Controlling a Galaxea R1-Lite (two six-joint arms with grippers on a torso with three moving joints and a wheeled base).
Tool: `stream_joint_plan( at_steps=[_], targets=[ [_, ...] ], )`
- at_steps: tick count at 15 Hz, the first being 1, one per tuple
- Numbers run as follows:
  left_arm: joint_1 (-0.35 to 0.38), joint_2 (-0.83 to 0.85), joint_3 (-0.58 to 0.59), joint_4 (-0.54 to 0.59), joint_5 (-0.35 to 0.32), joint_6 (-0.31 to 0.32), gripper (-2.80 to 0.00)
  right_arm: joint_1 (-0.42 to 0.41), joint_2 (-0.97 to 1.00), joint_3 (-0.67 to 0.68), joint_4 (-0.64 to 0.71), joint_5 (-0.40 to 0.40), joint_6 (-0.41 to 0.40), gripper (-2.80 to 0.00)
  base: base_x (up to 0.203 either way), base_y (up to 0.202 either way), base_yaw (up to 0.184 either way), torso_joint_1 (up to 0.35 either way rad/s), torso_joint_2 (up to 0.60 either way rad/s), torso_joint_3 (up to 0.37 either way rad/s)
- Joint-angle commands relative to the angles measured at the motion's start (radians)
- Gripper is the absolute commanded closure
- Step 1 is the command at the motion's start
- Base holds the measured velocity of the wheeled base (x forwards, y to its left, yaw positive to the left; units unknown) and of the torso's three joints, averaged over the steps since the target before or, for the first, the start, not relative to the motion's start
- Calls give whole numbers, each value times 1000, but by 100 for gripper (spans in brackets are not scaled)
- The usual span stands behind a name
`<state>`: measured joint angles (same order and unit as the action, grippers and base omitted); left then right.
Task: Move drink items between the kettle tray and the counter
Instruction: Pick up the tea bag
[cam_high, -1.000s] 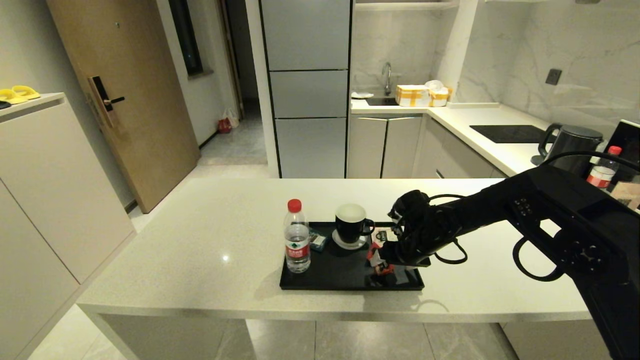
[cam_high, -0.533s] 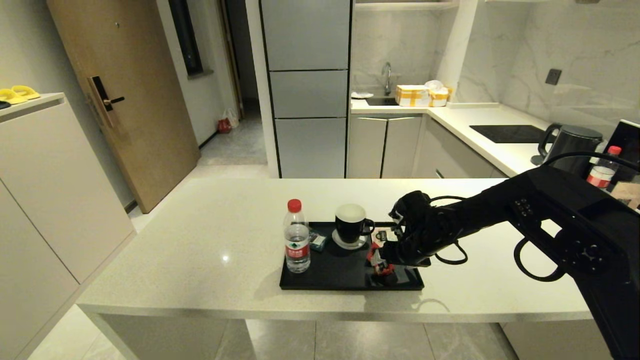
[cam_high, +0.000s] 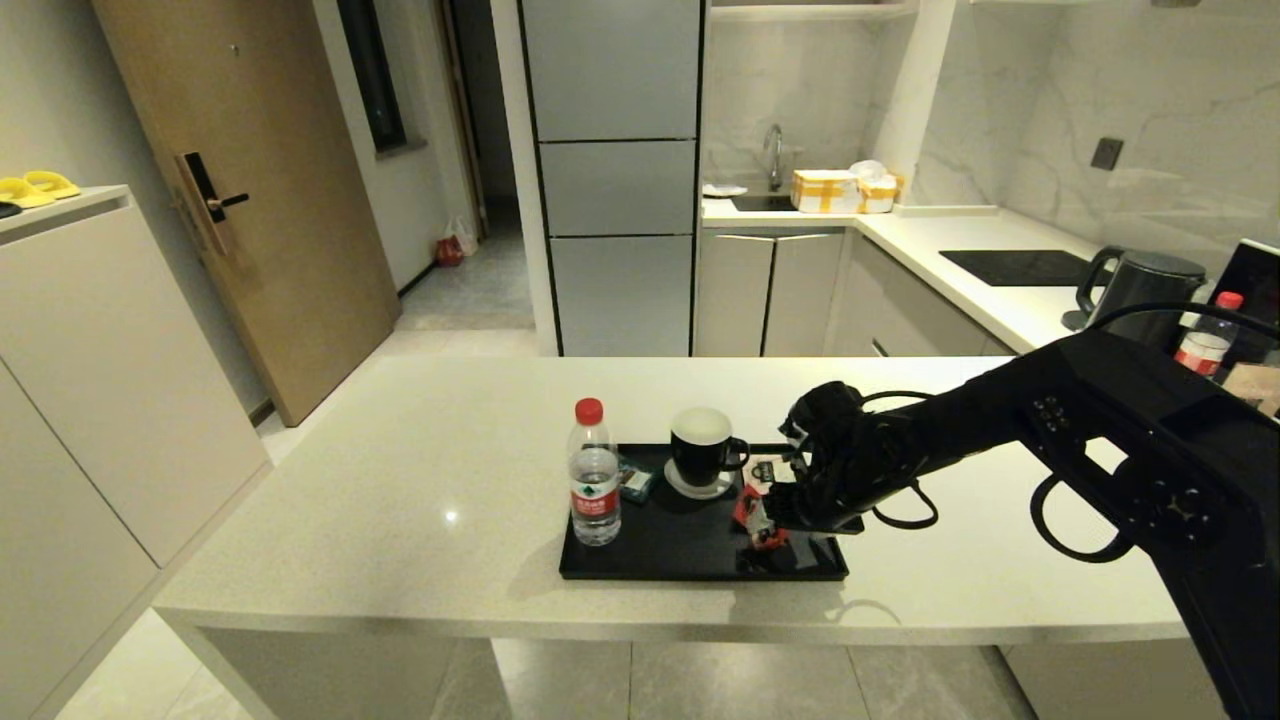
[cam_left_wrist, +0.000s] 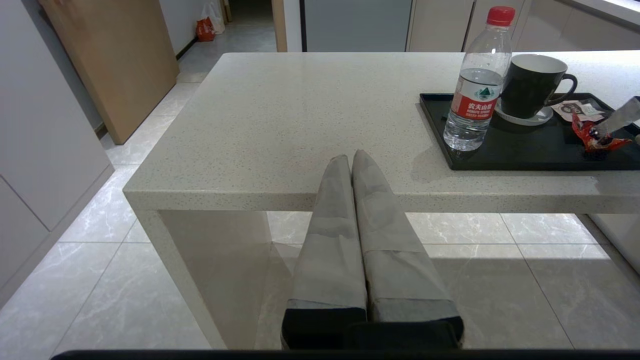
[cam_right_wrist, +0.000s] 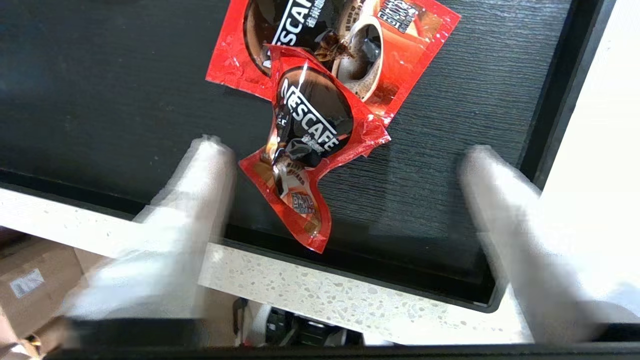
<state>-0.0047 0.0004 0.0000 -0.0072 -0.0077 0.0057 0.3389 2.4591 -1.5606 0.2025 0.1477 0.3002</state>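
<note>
The black kettle tray (cam_high: 660, 545) lies on the pale speckled counter (cam_high: 400, 480). A clear water bottle (cam_high: 594, 485) with red cap stands upright in the tray's near left corner. Two crinkly red drink-mix sachets (cam_right_wrist: 310, 135) lie overlapping near the tray's right end; the upper one is crumpled. My right gripper (cam_right_wrist: 345, 155) hovers open just above them, its fingers (cam_right_wrist: 210, 165) either side of the upper sachet and apart from it. In the head view it (cam_high: 765, 520) is over the tray's right part. My left gripper (cam_left_wrist: 351, 159) is shut and empty, parked before the counter's front edge.
A black mug (cam_high: 702, 450) on a coaster stands at the tray's back, a dark teal tea packet (cam_high: 633, 483) beside the bottle, a pale packet (cam_high: 768, 468) behind the sachets. On the far right counter are a kettle (cam_high: 1140, 285), another bottle (cam_high: 1205, 345) and a hob (cam_high: 1015, 267).
The right gripper has barely shifted above the sachets. Nothing was taken hold of or let go.
</note>
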Motion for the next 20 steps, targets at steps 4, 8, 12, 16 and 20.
stream_joint_plan(
  at_steps=[4,8,12,16,20],
  targets=[
    [0,0,0,0,0,0,0,0,-3,-4,9,1,2,0,0,0,0,0,0,0],
    [0,0,0,0,-2,0,0,0,0,-4,12,1,5,0,0,0,0,0,0,0],
    [0,0,0,0,0,0,0,0,1,-4,12,0,7,0,0,0,0,0,0,0],
    [0,0,0,0,0,0,0,0,-42,-4,16,2,27,0,0,0,0,0,0,0],
    [0,0,0,0,0,0,0,-23,-94,-5,38,2,29,0,0,0,0,0,0,0]
  ],
)
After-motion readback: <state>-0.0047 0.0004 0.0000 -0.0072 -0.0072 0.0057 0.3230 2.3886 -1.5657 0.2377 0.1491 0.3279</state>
